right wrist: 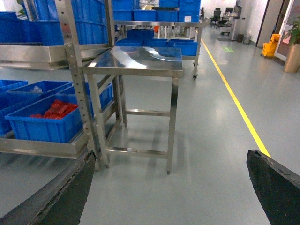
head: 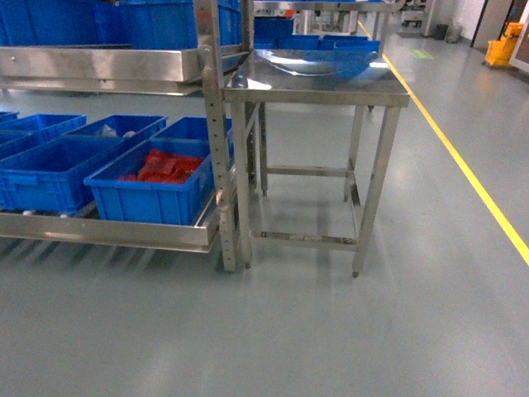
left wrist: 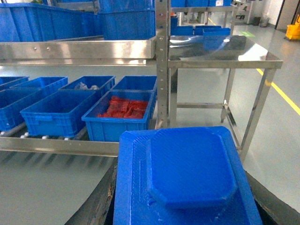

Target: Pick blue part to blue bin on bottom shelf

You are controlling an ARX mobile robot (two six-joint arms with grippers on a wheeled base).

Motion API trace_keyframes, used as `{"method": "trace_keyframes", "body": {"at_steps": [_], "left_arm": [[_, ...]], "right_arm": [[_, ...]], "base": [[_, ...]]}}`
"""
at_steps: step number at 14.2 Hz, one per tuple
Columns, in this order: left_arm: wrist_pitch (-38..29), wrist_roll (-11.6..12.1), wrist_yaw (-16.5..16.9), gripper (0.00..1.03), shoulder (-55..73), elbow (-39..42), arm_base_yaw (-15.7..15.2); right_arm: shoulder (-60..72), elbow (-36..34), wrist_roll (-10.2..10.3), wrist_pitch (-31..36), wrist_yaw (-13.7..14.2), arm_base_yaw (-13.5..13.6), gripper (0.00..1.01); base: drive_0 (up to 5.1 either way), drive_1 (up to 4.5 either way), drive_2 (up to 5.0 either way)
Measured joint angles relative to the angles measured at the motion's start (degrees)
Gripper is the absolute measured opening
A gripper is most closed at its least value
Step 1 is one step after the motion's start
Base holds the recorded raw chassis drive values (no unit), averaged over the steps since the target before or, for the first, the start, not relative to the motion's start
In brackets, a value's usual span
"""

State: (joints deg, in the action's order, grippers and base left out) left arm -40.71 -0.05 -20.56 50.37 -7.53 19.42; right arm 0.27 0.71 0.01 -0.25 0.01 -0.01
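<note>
The blue part (left wrist: 187, 178) fills the bottom of the left wrist view, sitting between the dark fingers of the left end effector (left wrist: 183, 206), which looks pinched on it. It is a flat block with a raised eight-sided top and fine ridged lines, like printed plastic. It is probably light, stiff and a bit slippery, so holding it by its two flat side edges seems best.

The right end effector (right wrist: 168, 187) is spread wide with nothing in it.

The bottom shelf (head: 107, 231) of the steel rack holds rows of blue bins. The nearest bin (head: 153, 186) is full of red pieces, so it is likely the wrong one. The bin to its left (head: 50, 174) looks open and roomy.

The rack's upright post (head: 216, 141) and the steel bench (head: 318, 83) stand close on the right, and the upper shelf (head: 99, 66) hangs over the bins. The arm would need to go in low and from the front.
</note>
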Motion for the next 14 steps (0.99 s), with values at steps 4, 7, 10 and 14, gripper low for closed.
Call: {"method": "trace_keyframes", "body": {"at_steps": [4, 7, 10, 14], "left_arm": [[0.04, 0.00, 0.00, 0.44, 0.04, 0.00, 0.00], [0.02, 0.00, 0.00, 0.44, 0.00, 0.00, 0.00], [-0.04, 0.00, 0.00, 0.44, 0.00, 0.00, 0.00], [-0.07, 0.00, 0.00, 0.44, 0.00, 0.00, 0.00]], "right_arm": [[0.00, 0.00, 0.02, -0.15, 0.00, 0.00, 0.98], [0.00, 0.00, 0.02, -0.09, 0.00, 0.00, 0.98], [0.00, 0.00, 0.02, 0.13, 0.00, 0.00, 0.98], [0.00, 0.00, 0.02, -0.15, 0.00, 0.00, 0.98]], "base": [[-0.1, 4.08, -4.3], [-0.1, 4.06, -4.3], [0.0, 4.14, -4.2], [0.0, 4.19, -4.2]]}}
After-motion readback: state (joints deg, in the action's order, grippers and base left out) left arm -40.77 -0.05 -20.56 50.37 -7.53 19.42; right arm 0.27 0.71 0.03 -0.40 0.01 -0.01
